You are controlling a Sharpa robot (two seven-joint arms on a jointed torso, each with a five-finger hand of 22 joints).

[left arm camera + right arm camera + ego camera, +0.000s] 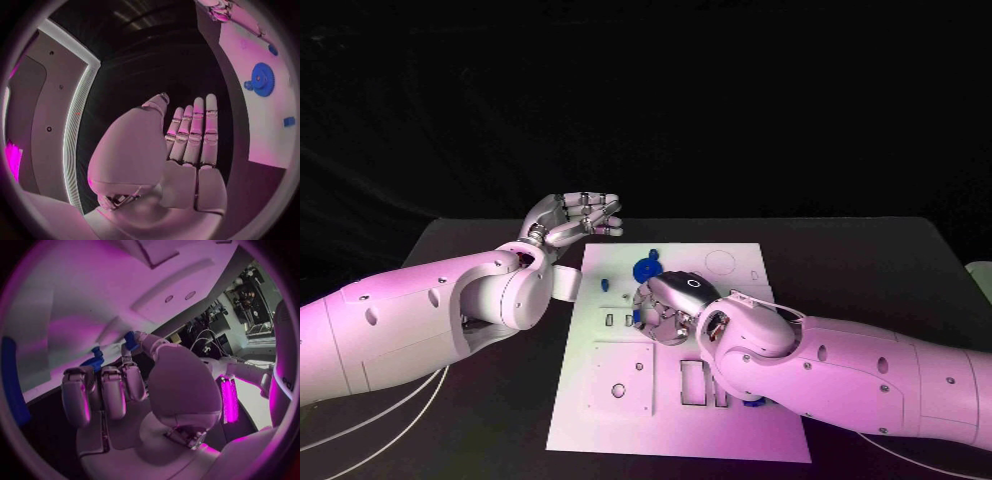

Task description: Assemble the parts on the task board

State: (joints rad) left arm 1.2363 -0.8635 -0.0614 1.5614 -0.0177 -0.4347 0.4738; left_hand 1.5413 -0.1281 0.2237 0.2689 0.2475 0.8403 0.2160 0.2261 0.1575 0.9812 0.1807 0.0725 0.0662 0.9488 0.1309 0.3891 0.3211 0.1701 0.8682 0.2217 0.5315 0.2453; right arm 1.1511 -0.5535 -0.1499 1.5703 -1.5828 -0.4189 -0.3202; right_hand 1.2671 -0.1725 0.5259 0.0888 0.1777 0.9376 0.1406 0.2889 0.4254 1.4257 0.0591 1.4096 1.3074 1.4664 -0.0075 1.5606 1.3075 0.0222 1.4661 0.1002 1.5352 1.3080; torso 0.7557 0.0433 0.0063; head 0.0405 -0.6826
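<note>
- The flat white task board (733, 400) lies in the middle of the black table (877, 250). Dark table shows past all its edges.
- The silver left hand (574, 218) is up in the air past the board's far left corner. It holds nothing. In the left wrist view its fingers (197, 135) are straight and lie side by side.
- The silver right hand (668, 305) is low over the left half of the board. Its fingers point down at the board.
- In the right wrist view, the right hand's fingertips (128, 357) are right at a small blue piece (130, 340). I cannot tell if they pinch it or just touch it.
- A round blue gear with teeth (646, 268) sits on the far part of the board, just past the right hand.
- A tiny blue block (607, 283) lies near the board's left edge, beside the gear.
- The near part of the board has slots and holes, and the white right arm (877, 375) crosses its right edge.
</note>
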